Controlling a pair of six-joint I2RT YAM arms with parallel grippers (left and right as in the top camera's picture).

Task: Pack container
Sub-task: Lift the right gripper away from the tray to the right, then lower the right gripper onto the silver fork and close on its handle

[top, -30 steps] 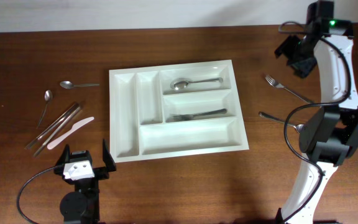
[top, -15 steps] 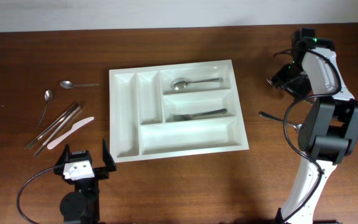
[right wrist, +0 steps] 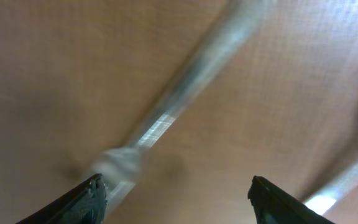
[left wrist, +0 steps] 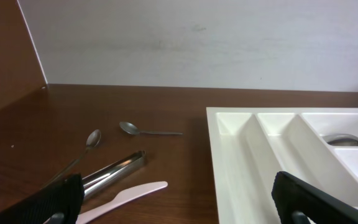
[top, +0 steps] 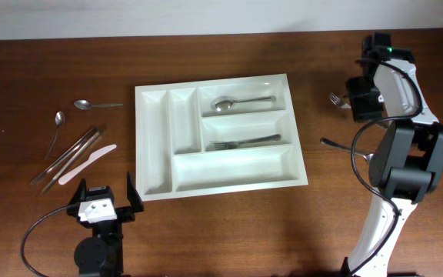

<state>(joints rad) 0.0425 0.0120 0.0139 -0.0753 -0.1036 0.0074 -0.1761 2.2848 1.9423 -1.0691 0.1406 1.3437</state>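
The white container [top: 237,165] lies mid-table, with a spoon [top: 241,101] in its top long slot and a fork [top: 241,141] in the middle one. My right gripper [top: 360,100] is low over a loose fork [top: 334,98] at the right. In the right wrist view the gripper [right wrist: 179,199] is open, and the blurred fork handle [right wrist: 185,93] runs diagonally, ending by the left fingertip [right wrist: 95,193]. My left gripper [top: 102,204] rests open near the front edge. Its own view shows the gripper [left wrist: 179,205] empty, beside the container [left wrist: 241,162].
Left of the container lie two spoons [top: 91,104] [top: 56,127], metal tongs [top: 71,154] and a white plastic knife [top: 87,163]. A further utensil [top: 337,145] lies on the wood near the right arm's base. In the left wrist view the knife [left wrist: 126,194] and tongs [left wrist: 114,169] sit close ahead.
My right gripper has come down from the back right corner onto the loose fork at the right. The left arm has not moved.
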